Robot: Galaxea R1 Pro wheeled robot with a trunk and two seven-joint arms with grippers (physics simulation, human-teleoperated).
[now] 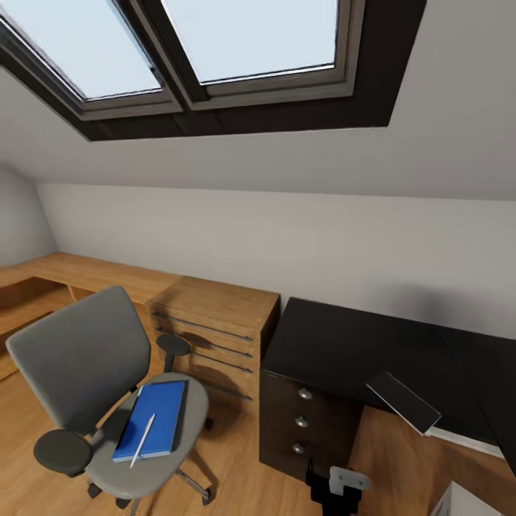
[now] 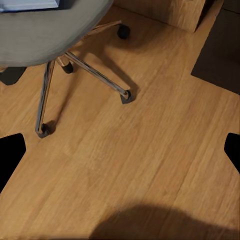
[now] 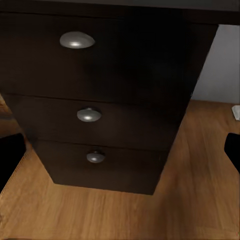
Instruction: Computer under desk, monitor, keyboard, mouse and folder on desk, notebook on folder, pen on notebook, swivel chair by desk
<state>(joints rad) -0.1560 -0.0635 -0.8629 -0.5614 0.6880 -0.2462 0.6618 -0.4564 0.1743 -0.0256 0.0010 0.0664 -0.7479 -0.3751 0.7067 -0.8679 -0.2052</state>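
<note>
Scene: a bedroom workspace under a skylight, robot facing chair and desk.
Folder: the blue folder [image 1: 152,418] lies flat on the seat of the swivel chair [image 1: 79,355], a white pen [image 1: 142,439] across it.
Desk: the black desk [image 1: 344,344] stands right of a wooden cabinet [image 1: 215,322]; a dark flat panel [image 1: 403,401] overhangs its front edge.
Tools: both wrist views show dark fingertips wide apart, nothing held.
Step, as judged: approach the chair squarely, lift the pen first, then slide the folder off level.

swivel chair [image 1: 79,358] grey | folder [image 1: 152,419] bright blue | desk [image 1: 344,344] glossy black
</note>
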